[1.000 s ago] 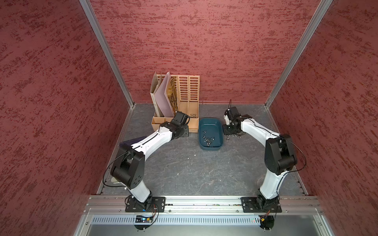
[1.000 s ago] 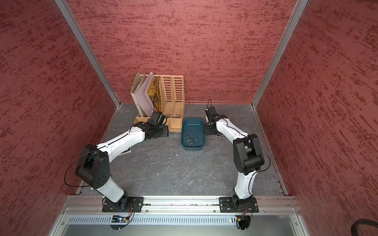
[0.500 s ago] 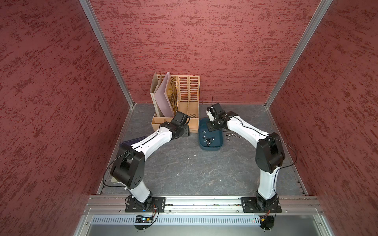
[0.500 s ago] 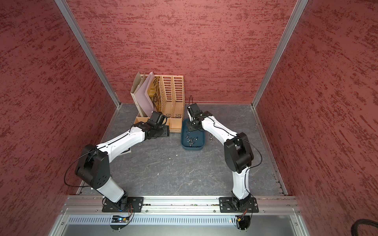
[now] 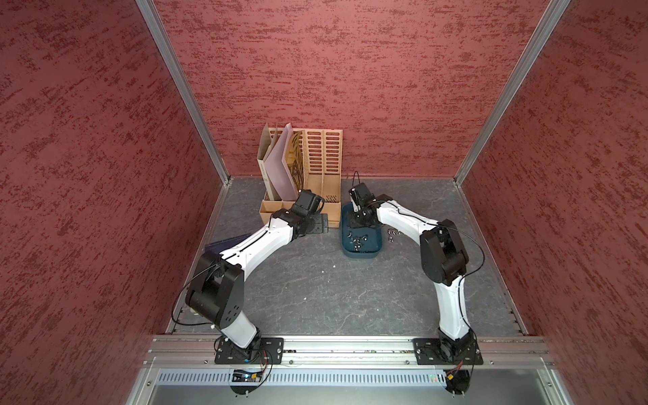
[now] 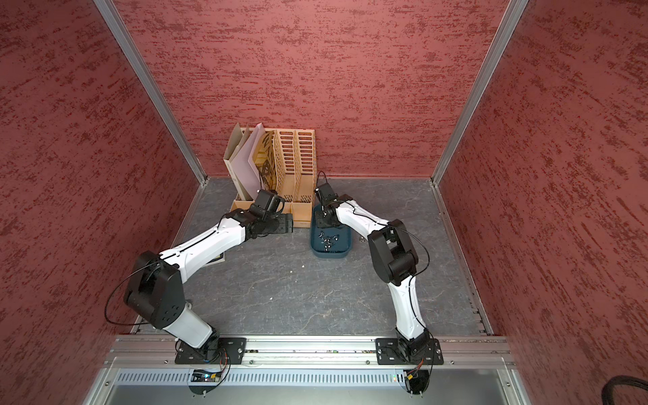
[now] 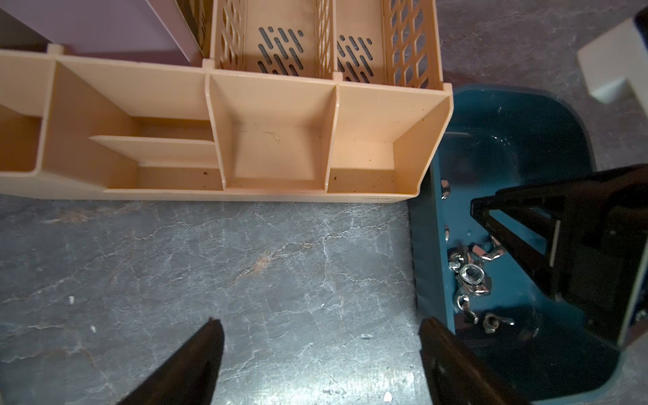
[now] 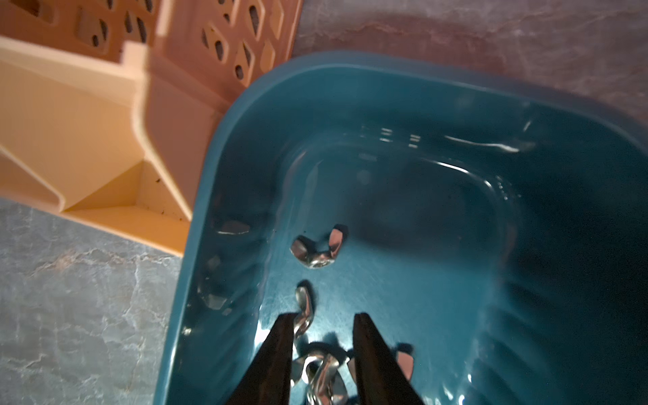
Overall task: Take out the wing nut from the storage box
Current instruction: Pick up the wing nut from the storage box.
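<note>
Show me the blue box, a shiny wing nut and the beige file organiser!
storage box [image 8: 385,105]: right wrist view, bare inner wall.
wing nut [image 8: 315,256]: right wrist view, its middle body.
file organiser [image 7: 273,154]: left wrist view, middle front compartment.

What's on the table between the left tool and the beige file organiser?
Just bare grey table, seen in the left wrist view between the left tool and the file organiser.

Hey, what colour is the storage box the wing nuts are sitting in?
Dark teal, plain with a glossy inside. The storage box shows best in the right wrist view.
</note>
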Tool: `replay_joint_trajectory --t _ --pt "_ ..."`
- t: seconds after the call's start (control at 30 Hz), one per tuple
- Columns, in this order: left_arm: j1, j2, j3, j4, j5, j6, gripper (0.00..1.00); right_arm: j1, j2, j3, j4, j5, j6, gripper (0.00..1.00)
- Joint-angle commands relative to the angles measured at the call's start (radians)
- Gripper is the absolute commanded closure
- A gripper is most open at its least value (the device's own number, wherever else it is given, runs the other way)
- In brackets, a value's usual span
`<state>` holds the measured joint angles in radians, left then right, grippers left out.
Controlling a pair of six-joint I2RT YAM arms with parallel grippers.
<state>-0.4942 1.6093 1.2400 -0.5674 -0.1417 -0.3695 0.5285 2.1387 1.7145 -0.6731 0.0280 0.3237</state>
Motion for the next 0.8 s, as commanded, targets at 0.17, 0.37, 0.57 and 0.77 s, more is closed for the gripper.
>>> replay_joint_trajectory --t 0.17,0.37,0.57,0.77 --pt "-0.004 -0.031 -0.020 0.008 -0.034 0.006 0.00 0.005 0.048 0.036 0.060 0.043 0.100 0.66" --pt "-0.001 -0.041 -0.036 0.007 -0.050 0.000 0.00 0.004 0.093 0.079 0.046 0.064 0.117 0.64" --pt "0.002 -0.052 -0.053 0.015 -0.049 -0.004 0.00 0.005 0.137 0.125 0.025 0.059 0.127 0.64" --pt "0.009 -0.059 -0.068 0.021 -0.051 -0.005 0.00 0.005 0.151 0.135 -0.005 0.078 0.113 0.64"
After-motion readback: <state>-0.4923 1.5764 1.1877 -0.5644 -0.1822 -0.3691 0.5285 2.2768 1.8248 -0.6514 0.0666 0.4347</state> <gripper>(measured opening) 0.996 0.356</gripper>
